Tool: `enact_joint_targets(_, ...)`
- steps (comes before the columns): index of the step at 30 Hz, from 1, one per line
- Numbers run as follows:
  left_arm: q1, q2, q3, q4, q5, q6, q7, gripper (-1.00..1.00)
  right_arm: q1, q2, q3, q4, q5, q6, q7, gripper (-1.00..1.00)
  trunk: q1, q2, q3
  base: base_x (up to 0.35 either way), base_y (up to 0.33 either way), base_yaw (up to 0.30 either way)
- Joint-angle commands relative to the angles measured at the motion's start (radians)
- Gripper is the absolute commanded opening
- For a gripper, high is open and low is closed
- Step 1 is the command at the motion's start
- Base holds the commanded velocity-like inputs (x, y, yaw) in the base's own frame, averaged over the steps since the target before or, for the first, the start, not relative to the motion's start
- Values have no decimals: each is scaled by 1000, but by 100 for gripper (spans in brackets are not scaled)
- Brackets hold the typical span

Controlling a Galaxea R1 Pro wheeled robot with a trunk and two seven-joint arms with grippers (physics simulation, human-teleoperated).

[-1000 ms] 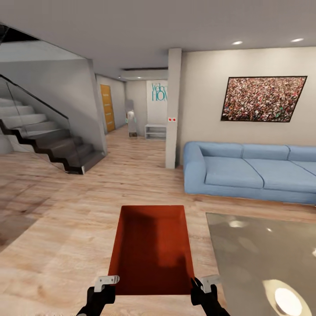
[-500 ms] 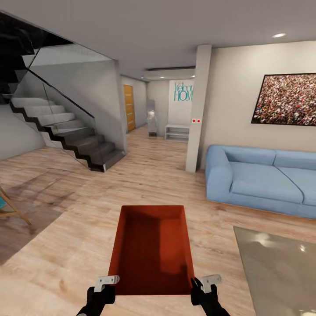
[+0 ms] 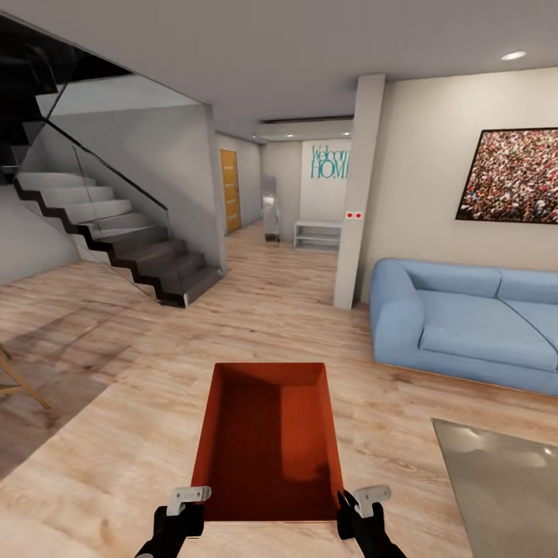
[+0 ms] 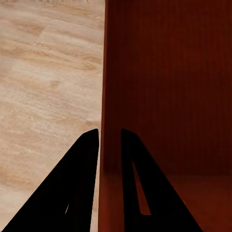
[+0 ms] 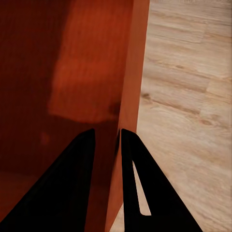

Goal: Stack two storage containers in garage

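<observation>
Both grippers, left (image 4: 110, 137) & right (image 5: 107, 137), w/ jaws pinched on the thin side walls of one storage container (image 3: 269, 442), held level over living-room plank floor (image 3: 116, 434); risk: w/ such shallow grips it could slip or tilt if the base turns hard.

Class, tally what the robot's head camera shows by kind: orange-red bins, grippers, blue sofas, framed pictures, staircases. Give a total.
Orange-red bin: 1
Grippers, left gripper and right gripper: 2
Blue sofa: 1
Framed picture: 1
Staircase: 1
Total: 6
</observation>
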Motion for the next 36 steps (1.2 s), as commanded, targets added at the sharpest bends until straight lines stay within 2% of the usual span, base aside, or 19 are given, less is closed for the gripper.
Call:
enact_joint_targets(1, -1, 9, -1, -1, 1, -1, 14, -100, -1, -1, 3, 2, 0, -3, 8, -100, 1, -2, -2, 295, 100, 0)
enact_joint_targets(17, -1, 9, -1, -1, 1, -1, 16, -100, -1, -1, 3, 2, 0, -3, 9, -100, 1, -2, -2, 296, 93, 0)
enact_joint_targets(36, -1, 9, -1, -1, 1, -1, 17, -100, -1, -2, 3, 2, 0, -2, 9, -100, 1, -2, 2, 315, 3, 0)
